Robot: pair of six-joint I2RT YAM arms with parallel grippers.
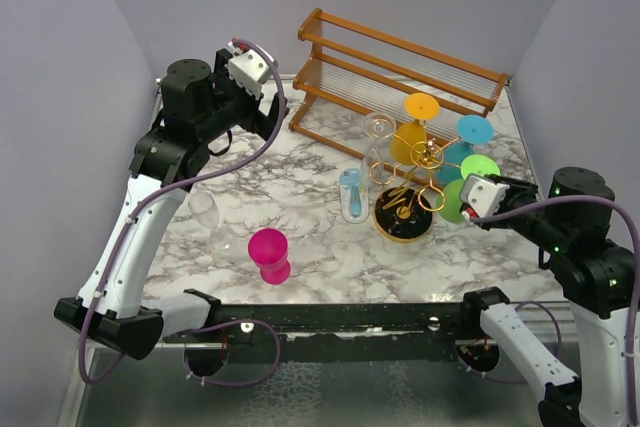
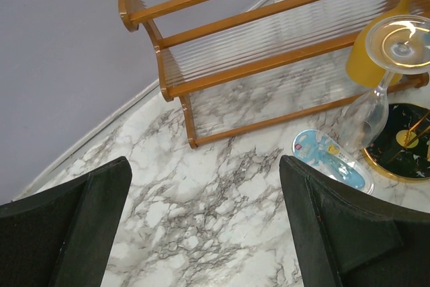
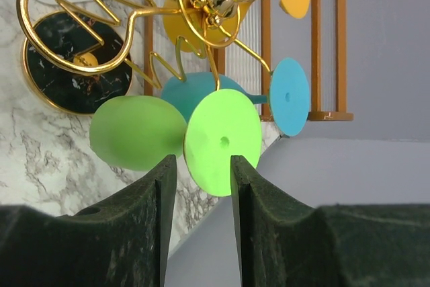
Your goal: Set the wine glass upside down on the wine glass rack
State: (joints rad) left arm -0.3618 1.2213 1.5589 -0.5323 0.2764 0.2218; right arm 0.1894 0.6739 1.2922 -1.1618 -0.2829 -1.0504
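Observation:
The gold wire wine glass rack [image 1: 412, 169] stands on its round black base at the table's centre right. A green wine glass [image 3: 138, 132] hangs on it with its foot [image 3: 223, 140] towards me, beside a teal one [image 1: 470, 132], an orange one [image 1: 418, 122] and a clear one [image 1: 378, 137]. My right gripper [image 3: 203, 160] is open. Its fingertips sit just short of the green foot with nothing between them, and in the top view it [image 1: 466, 209] is at the rack's right side. My left gripper [image 2: 205, 226] is wide open and empty, high over the back left [image 1: 250, 72].
A brown wooden slatted rack [image 1: 400, 72] runs along the back wall. A pink glass [image 1: 270, 254], a clear glass [image 1: 207, 215] and a pale blue patterned glass [image 1: 352, 195] are left of the gold rack. Grey walls close in on both sides.

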